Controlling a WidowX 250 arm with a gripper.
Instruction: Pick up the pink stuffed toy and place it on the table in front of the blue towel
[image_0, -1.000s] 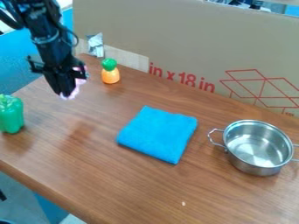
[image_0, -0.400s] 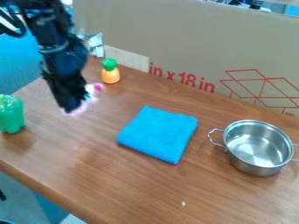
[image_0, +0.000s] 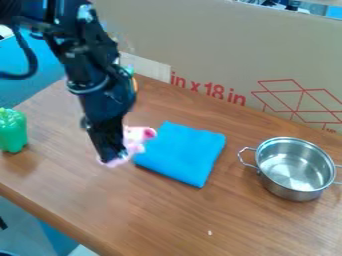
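Note:
The black gripper (image_0: 112, 154) hangs over the table left of the blue folded cloth (image_0: 182, 153), shut on a pink plush toy (image_0: 135, 137). Parts of the toy stick out to the right of the fingers and below their tips; the rest is hidden behind them. The toy's right side overlaps the cloth's left corner in the view, and whether they touch I cannot tell. A silver pot (image_0: 296, 169) with two side handles stands to the right of the cloth.
A green pepper (image_0: 12, 130) stands at the table's left side. Behind the arm, an orange toy with a green top (image_0: 134, 82) is mostly hidden. A large cardboard sheet (image_0: 220, 50) lines the table's back edge.
The arm has come forward and to the right, carrying the pink toy from the back left to beside the cloth. It now covers most of the orange toy.

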